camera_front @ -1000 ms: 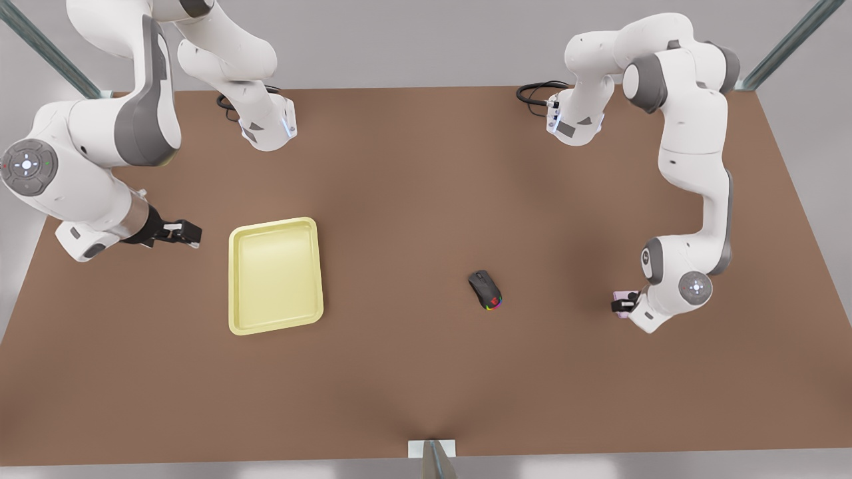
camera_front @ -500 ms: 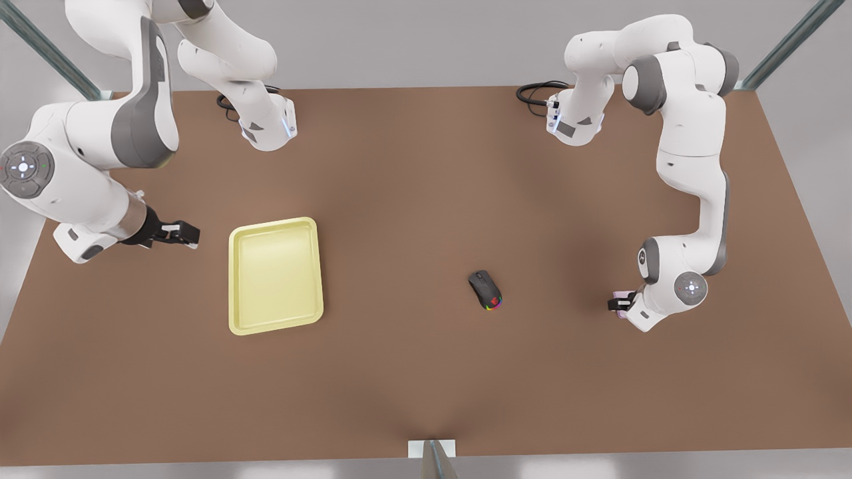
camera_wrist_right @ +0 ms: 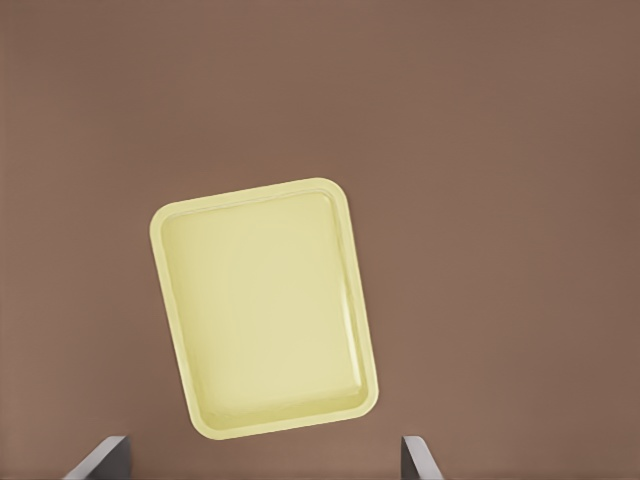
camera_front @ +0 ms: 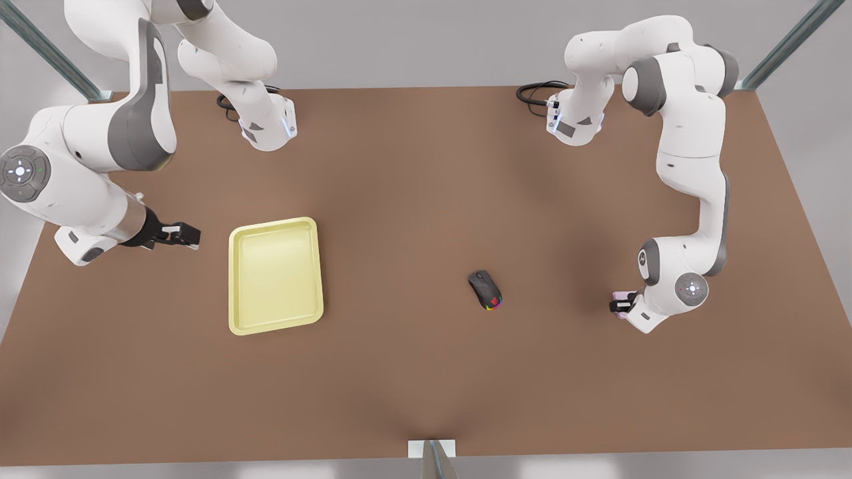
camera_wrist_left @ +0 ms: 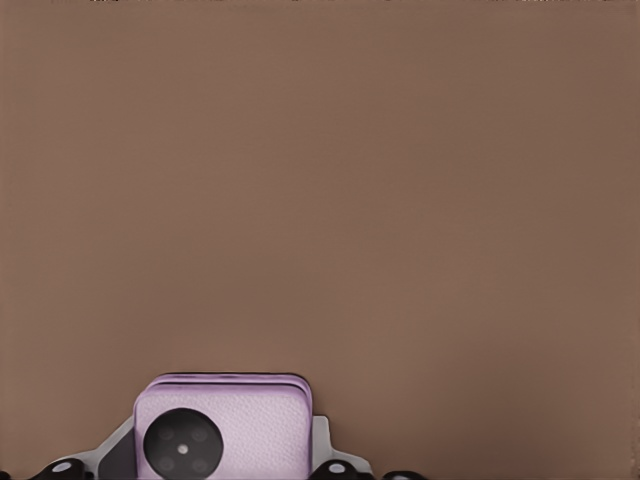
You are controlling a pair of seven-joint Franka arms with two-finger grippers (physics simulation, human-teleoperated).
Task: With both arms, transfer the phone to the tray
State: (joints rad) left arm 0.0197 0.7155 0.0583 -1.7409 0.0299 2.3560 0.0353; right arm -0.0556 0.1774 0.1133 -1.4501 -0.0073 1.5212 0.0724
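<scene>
My left jaws [camera_front: 620, 306] sit at the front view's right side of the table [camera_front: 413, 372], low over the wood, and they pinch the phone [camera_wrist_left: 224, 432]. In the left wrist view the pink slab with its black round camera lies right between my fingers, with only bare brown table ahead of it. In the front view a sliver of pink shows beside the black fingers, tucked under my wrist. Whether the phone is off the table yet I cannot tell.

My right jaws [camera_front: 181, 234] wait at the front view's left side, just beside the long edge of the yellow tray [camera_front: 275, 275] and not touching it. Their fingers [camera_wrist_right: 100, 460] stand spread, with nothing between them, and the right wrist view looks down on the whole tray, which has nothing in it.

So I judge the step in hand to be the pick-up: the grip looks made, the carry not begun. The tray is well apart from the phone, with a black mouse [camera_front: 485, 289] lying on the table between them. The next move calls for lifting the phone, carrying it toward the middle and passing above or around the mouse. The tray probably lies beyond my left arm's reach, so I expect to hand the phone to my waiting right jaws.
</scene>
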